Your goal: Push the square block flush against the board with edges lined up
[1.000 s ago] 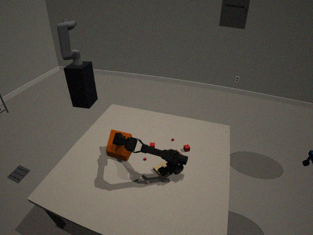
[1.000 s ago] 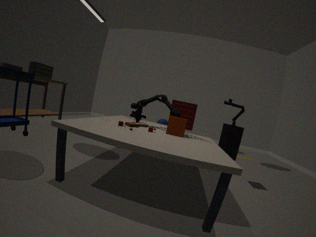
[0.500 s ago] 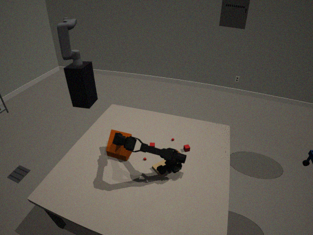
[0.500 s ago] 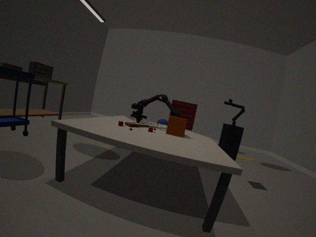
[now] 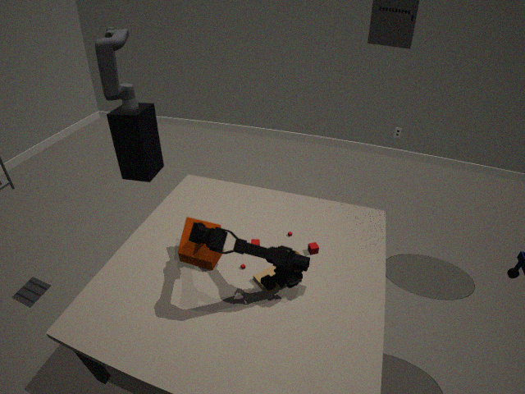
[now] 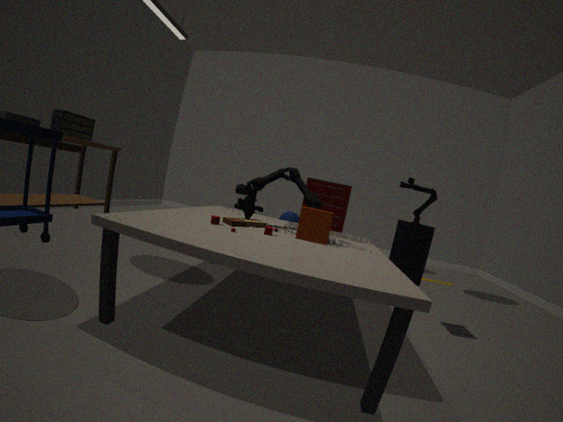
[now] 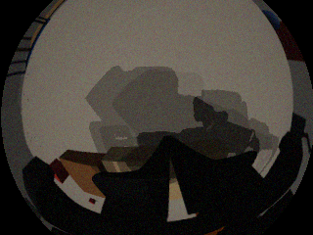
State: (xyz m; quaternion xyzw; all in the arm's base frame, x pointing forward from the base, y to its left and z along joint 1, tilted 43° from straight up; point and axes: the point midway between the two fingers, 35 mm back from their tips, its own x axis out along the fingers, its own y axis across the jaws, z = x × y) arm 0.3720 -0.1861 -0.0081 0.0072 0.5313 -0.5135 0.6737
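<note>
A light tan wooden piece (image 5: pixel 262 276) (image 7: pixel 113 165) lies flat on the table, partly under my gripper in the top view. An orange-brown wooden piece (image 7: pixel 83 171) lies right beside it; only a sliver shows behind the arm in the top view. They look very close or touching, but the fingers hide much of the seam. I cannot tell surely which is the square block, nor whether edges are even. My gripper (image 5: pixel 271 283) (image 6: pixel 248 218) (image 7: pixel 167 139) is shut and empty, pointing down at the tan piece's edge. Contact is unclear.
The arm stands on an orange box (image 5: pixel 195 255) (image 6: pixel 313 225). Red cubes (image 5: pixel 313 248) (image 6: pixel 215 220) and small red bits (image 5: pixel 243 266) (image 6: pixel 233 229) lie around the wooden pieces. Another red cube (image 5: pixel 255 242) (image 6: pixel 268 230) sits near the arm.
</note>
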